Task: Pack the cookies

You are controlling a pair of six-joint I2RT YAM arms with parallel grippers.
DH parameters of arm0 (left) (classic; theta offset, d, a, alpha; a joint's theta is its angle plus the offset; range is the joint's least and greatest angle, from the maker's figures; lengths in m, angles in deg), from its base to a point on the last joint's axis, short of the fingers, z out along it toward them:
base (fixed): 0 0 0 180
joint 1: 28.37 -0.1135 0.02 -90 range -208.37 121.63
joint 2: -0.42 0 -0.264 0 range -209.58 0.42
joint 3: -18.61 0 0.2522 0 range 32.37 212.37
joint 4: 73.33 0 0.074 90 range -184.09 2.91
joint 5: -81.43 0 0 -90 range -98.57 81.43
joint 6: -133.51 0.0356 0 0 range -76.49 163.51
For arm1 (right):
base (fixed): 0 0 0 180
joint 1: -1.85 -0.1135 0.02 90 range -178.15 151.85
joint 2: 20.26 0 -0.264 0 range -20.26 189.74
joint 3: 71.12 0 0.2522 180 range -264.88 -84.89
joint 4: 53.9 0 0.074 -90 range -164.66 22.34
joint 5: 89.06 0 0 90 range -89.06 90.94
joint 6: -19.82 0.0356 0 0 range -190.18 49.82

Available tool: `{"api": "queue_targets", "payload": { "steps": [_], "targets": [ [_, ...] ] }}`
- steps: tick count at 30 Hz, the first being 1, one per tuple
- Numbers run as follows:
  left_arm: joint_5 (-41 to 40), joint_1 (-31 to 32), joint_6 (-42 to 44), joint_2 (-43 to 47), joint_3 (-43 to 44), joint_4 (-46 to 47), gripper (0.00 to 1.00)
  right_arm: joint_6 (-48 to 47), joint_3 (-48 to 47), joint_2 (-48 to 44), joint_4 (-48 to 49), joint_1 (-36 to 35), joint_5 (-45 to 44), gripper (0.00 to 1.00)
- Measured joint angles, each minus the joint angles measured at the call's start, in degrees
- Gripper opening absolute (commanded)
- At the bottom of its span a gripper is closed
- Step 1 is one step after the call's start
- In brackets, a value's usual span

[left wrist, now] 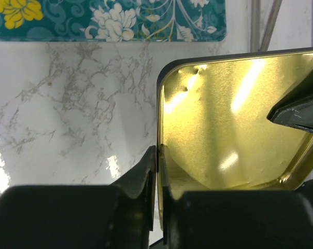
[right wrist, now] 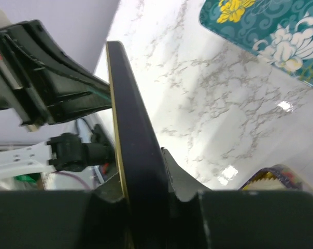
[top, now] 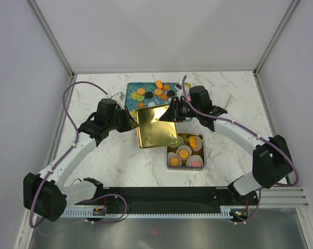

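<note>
Cookies (top: 157, 92), orange, green and black discs, lie on a teal flowered tray (top: 132, 89) at the back. More orange and pink cookies (top: 184, 152) sit in white paper cups inside an open tin box (top: 169, 154). Both grippers hold the tin's gold lid (top: 155, 127) tilted above the table. My left gripper (top: 129, 120) is shut on the lid's left rim, seen in the left wrist view (left wrist: 159, 155). My right gripper (top: 172, 111) is shut on the lid's right rim, which stands edge-on in the right wrist view (right wrist: 143, 161).
The lid's shiny inside (left wrist: 234, 119) fills the right half of the left wrist view, with the teal tray's edge (left wrist: 110, 21) beyond it. White walls enclose the marble table. The tin box's corner (right wrist: 270, 179) shows by the right gripper.
</note>
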Motion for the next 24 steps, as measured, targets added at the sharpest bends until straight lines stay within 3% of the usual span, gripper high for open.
{"api": "queue_targets", "payload": {
  "steps": [1,2,5,8,11,13,17,20,24],
  "targets": [
    [0.02,0.35,-0.17,0.02,-0.2,1.16,0.28,0.72,0.11,-0.63,0.07,0.81,0.92,0.09],
    [0.02,0.66,-0.28,0.11,-0.33,2.01,0.34,1.09,0.15,-1.2,0.02,1.36,1.33,0.02],
    [-0.74,1.33,-0.02,1.9,-1.18,4.28,0.58,2.93,0.15,-2.67,0.28,3.98,1.95,0.0],
    [-3.26,1.62,1.25,5.05,-1.36,5.35,0.74,4.76,0.15,-3.08,0.24,6.62,2.51,0.0],
    [-6.91,3.52,4.33,8.79,-1.36,6.51,0.8,6.27,0.15,-2.99,-0.52,8.35,2.56,0.0],
    [-11.06,8.15,7.58,11.08,-1.36,7.32,0.8,7.08,-0.37,-2.6,-1.55,8.76,2.54,0.0],
    [-20.48,22.23,14.03,12.72,-1.33,8.44,0.82,8.39,-3.69,-0.26,-3.58,8.7,2.58,0.0],
    [-31.47,35.6,20.37,11.26,-1.36,9.14,0.85,9.05,-7.45,1.77,-5.29,8.7,2.73,0.0],
    [-45.88,48.33,30.36,6.4,-1.84,13.0,0.88,9.6,-11.04,3.48,-6.8,8.96,3.54,0.0]
  ]
}}
